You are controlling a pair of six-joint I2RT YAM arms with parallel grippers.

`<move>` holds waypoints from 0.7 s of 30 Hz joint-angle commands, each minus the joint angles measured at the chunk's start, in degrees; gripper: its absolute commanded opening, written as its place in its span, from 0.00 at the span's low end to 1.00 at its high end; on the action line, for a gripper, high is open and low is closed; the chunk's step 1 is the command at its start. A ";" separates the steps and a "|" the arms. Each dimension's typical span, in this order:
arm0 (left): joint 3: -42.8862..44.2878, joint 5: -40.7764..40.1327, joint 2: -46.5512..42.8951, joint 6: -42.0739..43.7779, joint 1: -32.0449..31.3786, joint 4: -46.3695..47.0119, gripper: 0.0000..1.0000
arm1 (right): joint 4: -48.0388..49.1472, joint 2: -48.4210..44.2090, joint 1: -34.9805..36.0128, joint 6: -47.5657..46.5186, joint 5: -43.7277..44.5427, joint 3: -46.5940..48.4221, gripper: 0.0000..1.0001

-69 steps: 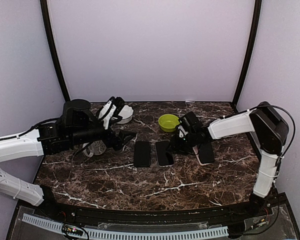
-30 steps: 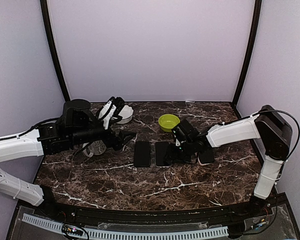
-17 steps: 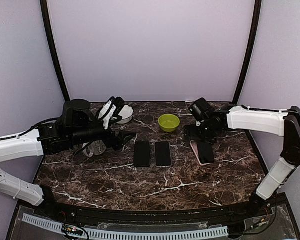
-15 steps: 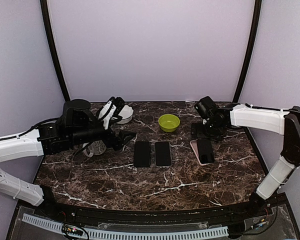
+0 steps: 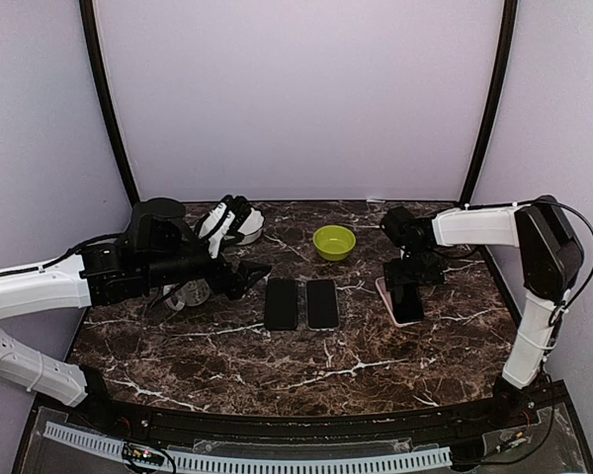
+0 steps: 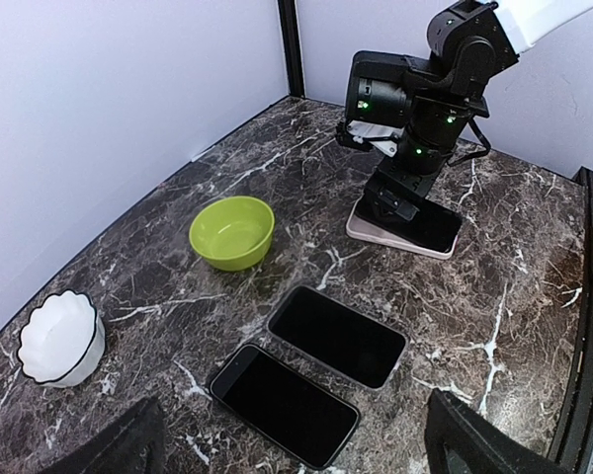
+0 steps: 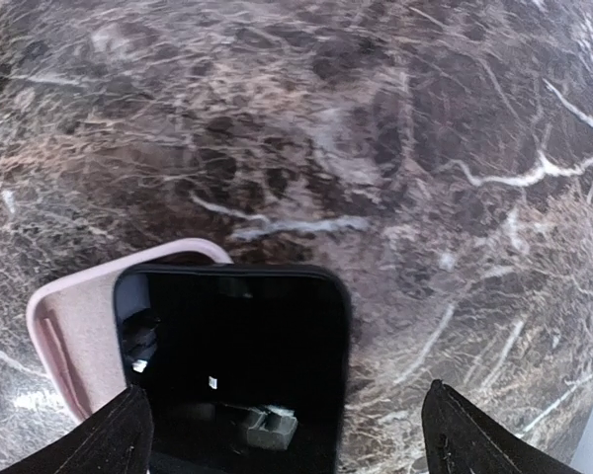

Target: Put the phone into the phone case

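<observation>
Black slab phone (image 7: pixel 232 346) lies skewed on pink soft case (image 7: pixel 74 331), table's 3 o'clock, not seated | right gripper (image 5: pixel 407 282) spread wide, empty, over its 12 o'clock end, maybe to press | left gripper (image 5: pixel 247 275) wide, empty, 9 o'clock

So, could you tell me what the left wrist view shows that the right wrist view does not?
Only the left wrist: the green bowl, the white bowl, two black phones side by side, and the right gripper over the pink case. Only the right wrist: the case's bare end, left uncovered. Both: the phone lying on the case, on the marble table.
</observation>
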 commanded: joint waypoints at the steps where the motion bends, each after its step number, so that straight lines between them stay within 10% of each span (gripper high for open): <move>1: -0.52 -0.05 -0.08 1.04 0.33 0.02 0.93 | 2.07 2.01 -0.31 -1.82 -2.15 1.19 0.94; 11: -0.52 -0.04 0.20 1.30 0.30 0.04 0.93 | 3.97 3.80 -0.27 -2.40 -8.04 0.31 0.90; 21: -0.60 0.15 0.06 1.47 0.33 0.10 0.93 | 3.58 1.99 -0.06 -1.69 -7.31 -1.69 0.50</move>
